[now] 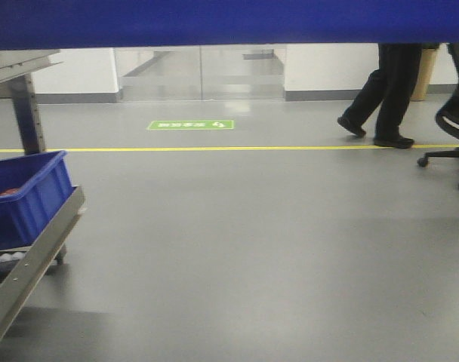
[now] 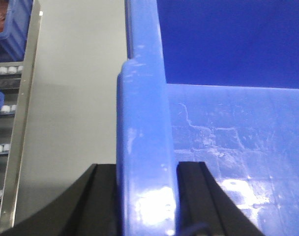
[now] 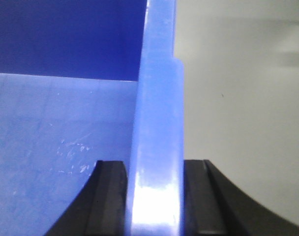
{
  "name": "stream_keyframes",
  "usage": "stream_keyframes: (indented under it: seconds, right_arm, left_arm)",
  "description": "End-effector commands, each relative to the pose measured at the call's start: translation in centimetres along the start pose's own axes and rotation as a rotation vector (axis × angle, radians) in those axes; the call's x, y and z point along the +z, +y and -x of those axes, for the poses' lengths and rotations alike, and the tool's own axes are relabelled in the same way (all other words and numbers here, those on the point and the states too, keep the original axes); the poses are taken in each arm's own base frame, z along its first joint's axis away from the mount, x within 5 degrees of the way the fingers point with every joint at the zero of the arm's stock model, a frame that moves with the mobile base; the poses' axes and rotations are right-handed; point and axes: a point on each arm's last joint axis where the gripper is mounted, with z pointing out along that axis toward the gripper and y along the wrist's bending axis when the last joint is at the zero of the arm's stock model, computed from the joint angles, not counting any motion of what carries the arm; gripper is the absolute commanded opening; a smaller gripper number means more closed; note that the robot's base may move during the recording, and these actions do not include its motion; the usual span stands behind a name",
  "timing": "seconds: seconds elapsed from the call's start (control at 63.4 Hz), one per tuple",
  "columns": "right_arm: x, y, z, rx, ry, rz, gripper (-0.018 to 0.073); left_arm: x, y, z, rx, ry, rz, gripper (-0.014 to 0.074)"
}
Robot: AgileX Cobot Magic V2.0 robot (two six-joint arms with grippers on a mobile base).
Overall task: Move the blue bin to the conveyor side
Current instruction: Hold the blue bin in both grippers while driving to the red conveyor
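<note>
The blue bin (image 1: 229, 21) hangs lifted off the floor and fills the top strip of the front view. My left gripper (image 2: 147, 172) is shut on the bin's left rim (image 2: 144, 123), one black finger (image 2: 103, 196) outside the wall and one inside. My right gripper (image 3: 154, 169) is shut on the right rim (image 3: 159, 113) the same way. The bin's scratched inner floor (image 2: 228, 142) shows empty in both wrist views. The conveyor is out of view.
A steel roller rack (image 1: 29, 260) stands at the left with another blue crate (image 1: 26, 196) on it. Grey floor with a yellow line (image 1: 237, 148) lies ahead. A person (image 1: 384, 90) walks at the back right near an office chair (image 1: 452, 128).
</note>
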Motion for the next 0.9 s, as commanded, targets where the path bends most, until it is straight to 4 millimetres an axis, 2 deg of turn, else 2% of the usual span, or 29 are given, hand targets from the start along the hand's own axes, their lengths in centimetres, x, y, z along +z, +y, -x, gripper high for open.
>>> stream_keyframes:
  seconds: [0.0, 0.883]
  right_arm:
    - [-1.18, 0.35, 0.94, -0.011, -0.133, 0.035, -0.0081]
    - [-1.18, 0.35, 0.94, -0.011, -0.133, 0.035, -0.0081]
  left_arm:
    - [-1.62, -0.74, 0.81, -0.003, -0.124, -0.084, -0.0020]
    - [-1.62, -0.75, 0.83, -0.003, -0.126, -0.084, -0.0020]
